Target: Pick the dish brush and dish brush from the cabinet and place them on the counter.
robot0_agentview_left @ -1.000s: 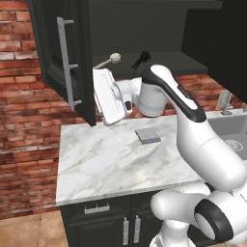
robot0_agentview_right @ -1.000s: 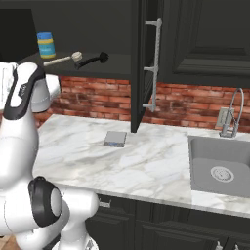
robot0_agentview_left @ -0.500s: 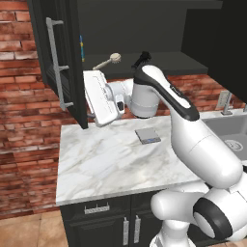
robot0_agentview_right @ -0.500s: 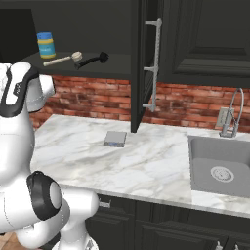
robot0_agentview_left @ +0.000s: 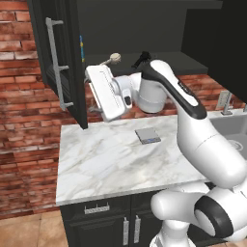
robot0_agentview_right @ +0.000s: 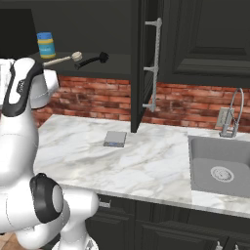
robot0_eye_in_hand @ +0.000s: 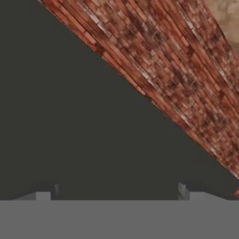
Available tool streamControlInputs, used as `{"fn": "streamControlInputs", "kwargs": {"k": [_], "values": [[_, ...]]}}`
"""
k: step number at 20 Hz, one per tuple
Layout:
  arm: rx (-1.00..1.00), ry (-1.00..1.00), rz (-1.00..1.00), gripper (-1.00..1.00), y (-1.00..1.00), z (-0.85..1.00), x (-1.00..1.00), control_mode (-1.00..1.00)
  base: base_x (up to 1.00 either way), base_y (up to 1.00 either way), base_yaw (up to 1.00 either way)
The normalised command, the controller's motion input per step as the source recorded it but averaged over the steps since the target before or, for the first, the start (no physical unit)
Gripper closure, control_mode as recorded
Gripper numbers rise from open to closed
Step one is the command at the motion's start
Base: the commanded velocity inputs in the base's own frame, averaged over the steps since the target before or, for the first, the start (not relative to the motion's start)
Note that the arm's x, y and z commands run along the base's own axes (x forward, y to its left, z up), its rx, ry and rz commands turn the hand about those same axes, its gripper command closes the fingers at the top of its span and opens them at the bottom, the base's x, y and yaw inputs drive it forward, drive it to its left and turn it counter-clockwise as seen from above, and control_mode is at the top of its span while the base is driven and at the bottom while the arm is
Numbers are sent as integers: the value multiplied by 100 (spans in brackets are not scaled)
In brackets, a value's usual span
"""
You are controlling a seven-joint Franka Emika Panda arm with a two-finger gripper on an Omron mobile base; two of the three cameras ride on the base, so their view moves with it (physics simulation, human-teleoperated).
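On the dark shelf of the open black cabinet (robot0_agentview_left: pixel 159 29) lie both dish brushes. The cream dish brush (robot0_agentview_left: pixel 111 60) (robot0_agentview_right: pixel 66 58) has a round head, and the black dish brush (robot0_agentview_left: pixel 142 59) (robot0_agentview_right: pixel 93 59) lies just to its right. My gripper (robot0_agentview_left: pixel 94 95) hangs below the shelf's front, turned left toward the cabinet's left door (robot0_agentview_left: pixel 65 34). In the hand view my gripper (robot0_eye_in_hand: pixel 115 193) is open with nothing between its tips, and it faces the door's dark panel with brick wall beyond. The white marble counter (robot0_agentview_left: pixel 106 164) (robot0_agentview_right: pixel 146 166) lies below.
A flat grey square pad (robot0_agentview_left: pixel 147 135) (robot0_agentview_right: pixel 115 138) lies on the counter. A blue and yellow can (robot0_agentview_right: pixel 46 45) stands on the shelf left of the brushes. The right cabinet door (robot0_agentview_right: pixel 141 58) juts out over the counter. The sink (robot0_agentview_right: pixel 200 171) and faucet (robot0_agentview_right: pixel 233 112) are at right.
The left cabinet door has swung wider open to the left. My hand has moved left along with it, then back a little to the right, below the shelf. The brushes have not moved.
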Motion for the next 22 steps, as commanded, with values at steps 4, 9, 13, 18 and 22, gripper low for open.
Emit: {"fn": "streamControlInputs", "kwargs": {"k": [4, 9, 13, 18, 22], "values": [[-5, -7, 11, -100, -27, 7, -3, -100, 0, 0, 0], [-6, -3, 4, -100, -1, 3, 0, -100, 0, 0, 0], [-9, -17, 5, -100, -14, 0, 0, -100, 0, 0, 0], [-10, -25, 10, -100, -23, 0, -5, -100, 0, 0, 0], [-14, -25, 8, -100, -19, -5, -13, -100, 0, 0, 0]]}}
